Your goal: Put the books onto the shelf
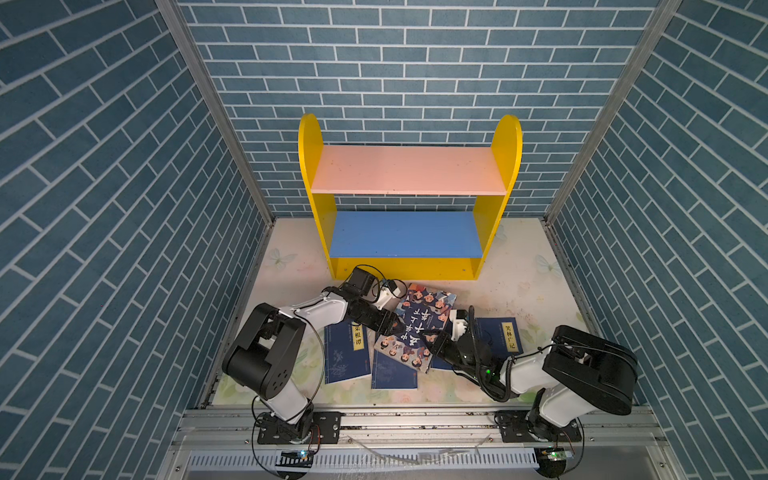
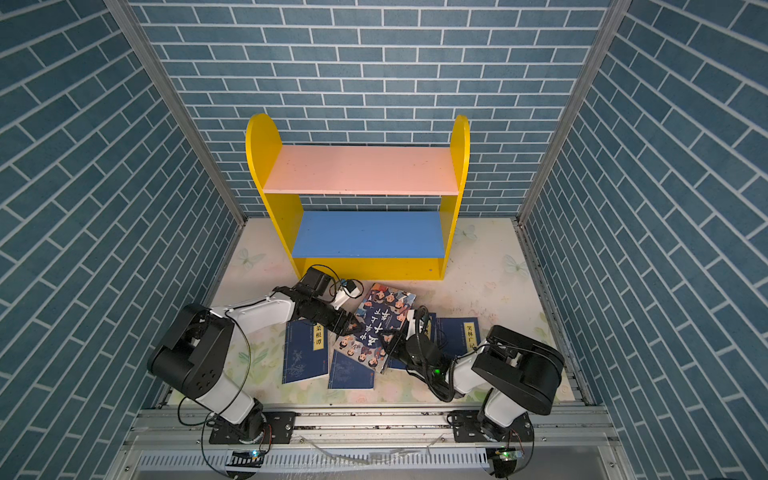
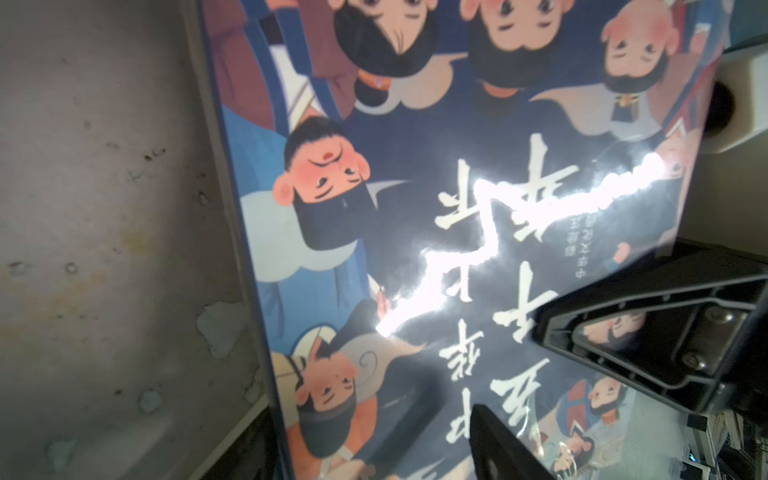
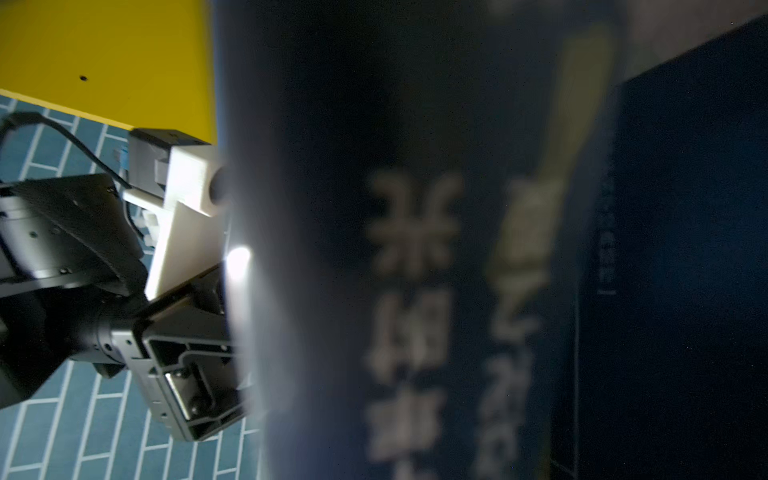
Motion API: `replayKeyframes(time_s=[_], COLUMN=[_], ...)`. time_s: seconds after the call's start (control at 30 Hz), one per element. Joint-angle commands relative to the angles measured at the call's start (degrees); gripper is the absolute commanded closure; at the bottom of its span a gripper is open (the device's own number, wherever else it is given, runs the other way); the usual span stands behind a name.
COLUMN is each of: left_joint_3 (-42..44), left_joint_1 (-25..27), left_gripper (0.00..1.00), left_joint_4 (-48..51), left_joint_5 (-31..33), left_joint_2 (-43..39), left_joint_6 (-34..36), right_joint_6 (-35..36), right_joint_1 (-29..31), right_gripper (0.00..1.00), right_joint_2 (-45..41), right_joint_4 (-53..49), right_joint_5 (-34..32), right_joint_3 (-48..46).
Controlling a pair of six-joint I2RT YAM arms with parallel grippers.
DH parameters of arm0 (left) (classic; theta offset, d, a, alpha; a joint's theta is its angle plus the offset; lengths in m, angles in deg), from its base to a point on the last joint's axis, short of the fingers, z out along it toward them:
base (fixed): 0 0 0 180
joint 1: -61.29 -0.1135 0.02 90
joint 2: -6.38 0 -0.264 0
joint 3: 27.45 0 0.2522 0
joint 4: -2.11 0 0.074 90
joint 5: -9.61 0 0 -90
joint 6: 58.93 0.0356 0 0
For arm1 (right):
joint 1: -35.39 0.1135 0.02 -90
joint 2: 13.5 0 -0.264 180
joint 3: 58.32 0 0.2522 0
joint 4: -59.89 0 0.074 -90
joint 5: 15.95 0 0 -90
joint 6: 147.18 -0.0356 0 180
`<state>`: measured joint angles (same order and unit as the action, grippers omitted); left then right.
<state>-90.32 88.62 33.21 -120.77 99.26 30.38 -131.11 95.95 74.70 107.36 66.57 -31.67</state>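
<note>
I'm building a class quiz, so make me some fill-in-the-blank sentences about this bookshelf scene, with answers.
1. The shelf has a pink upper board and a ____ lower board.
2. The left claw and right claw flank the cartoon-face book, whose title characters are ____.
3. The leftmost navy-blue book bears a ____ title label.
Answers: blue; white; yellow.
</note>
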Motion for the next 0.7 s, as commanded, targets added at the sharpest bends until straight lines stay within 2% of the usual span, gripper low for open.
replayKeyframes(time_s=[0.0, 0.07, 0.37, 0.53, 0.67], left_joint_3=[-3.3, -5.2, -11.2, -13.2, -15.3], left_joint_1=[1.1, 0.9, -1.3, -2.1, -2.9], left_gripper=[0.26, 0.25, 0.21, 0.09, 0.04], left_joint_4=[5.4, 8.9, 19.9, 23.6, 26.2], left_joint_5=[-1.3, 0.2, 6.6, 9.4, 11.0], left_joint_2=[-2.6, -3.8, -12.4, -17.0, -18.6], left_joint_6=[2.3, 3.2, 2.7, 0.2, -2.4], right_joint_6=[5.4, 6.1, 7.9, 9.4, 10.0], right_joint_1=[0.3, 0.4, 0.3, 0.3, 0.4], right_gripper=[0.79, 0.84, 0.89, 0.91, 0.93], right_joint_2=[-3.6, -5.4, -14.6, -21.5, -27.3], right_joint_4=[4.2, 2.7, -5.0, -13.5, -19.1], right_joint_5=[0.3, 0.6, -0.2, 0.4, 0.1], right_joint_3=[0.6, 0.9, 0.6, 2.0, 2.3])
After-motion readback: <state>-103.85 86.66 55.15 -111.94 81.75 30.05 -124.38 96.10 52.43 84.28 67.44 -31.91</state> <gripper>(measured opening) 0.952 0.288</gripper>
